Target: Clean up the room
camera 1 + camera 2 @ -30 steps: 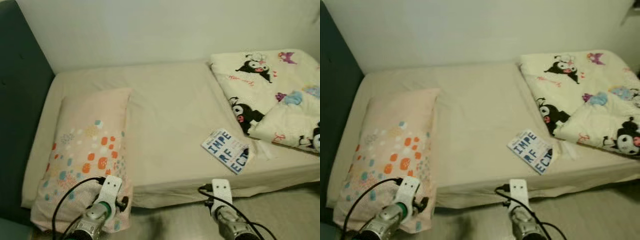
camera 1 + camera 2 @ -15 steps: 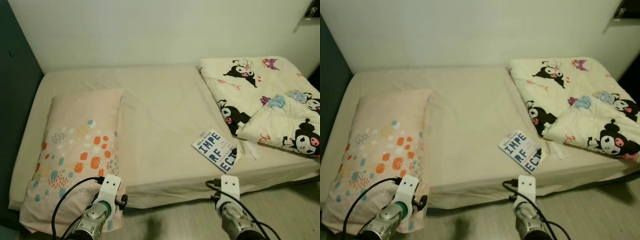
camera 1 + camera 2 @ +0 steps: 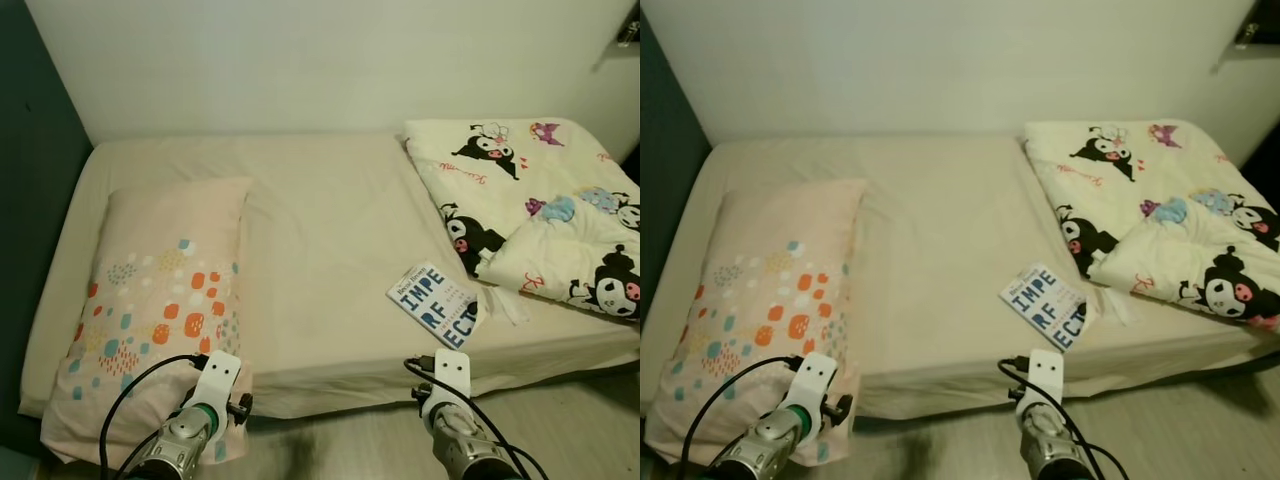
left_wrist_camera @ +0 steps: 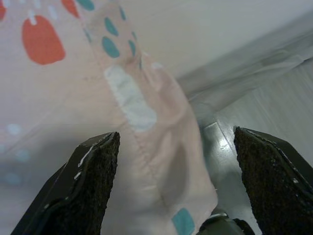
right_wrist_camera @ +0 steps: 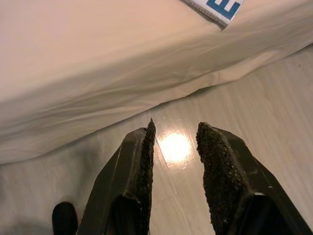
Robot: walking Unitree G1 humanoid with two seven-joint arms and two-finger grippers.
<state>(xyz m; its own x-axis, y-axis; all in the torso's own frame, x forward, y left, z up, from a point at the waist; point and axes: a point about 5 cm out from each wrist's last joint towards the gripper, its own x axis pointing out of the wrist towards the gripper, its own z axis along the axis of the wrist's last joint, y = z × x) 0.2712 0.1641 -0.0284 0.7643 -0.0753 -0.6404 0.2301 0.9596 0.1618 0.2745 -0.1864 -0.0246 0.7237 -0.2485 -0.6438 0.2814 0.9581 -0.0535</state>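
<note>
A white book (image 3: 435, 305) with blue letters lies on the beige bed (image 3: 330, 220) near its front edge, beside a cream cartoon-print blanket (image 3: 540, 210) bunched at the right end. A peach pillow (image 3: 160, 290) with coloured dots lies at the left end, its near corner hanging over the bed's edge. My left gripper (image 4: 176, 134) is open wide just above that pillow corner (image 4: 58, 98). My right gripper (image 5: 176, 125) hangs over the floor in front of the bed with a narrow gap between its fingers and nothing in them. A corner of the book (image 5: 215, 7) lies beyond it.
A dark headboard (image 3: 30, 200) stands at the bed's left end and a pale wall (image 3: 300, 60) runs behind it. Grey floor (image 3: 560, 420) lies in front of the bed. The sheet's edge (image 5: 98, 73) hangs down toward the floor.
The whole picture has shifted because the camera moved, bringing more of the blanket into view. The book, pillow and blanket lie as before. Both arms stay low in front of the bed.
</note>
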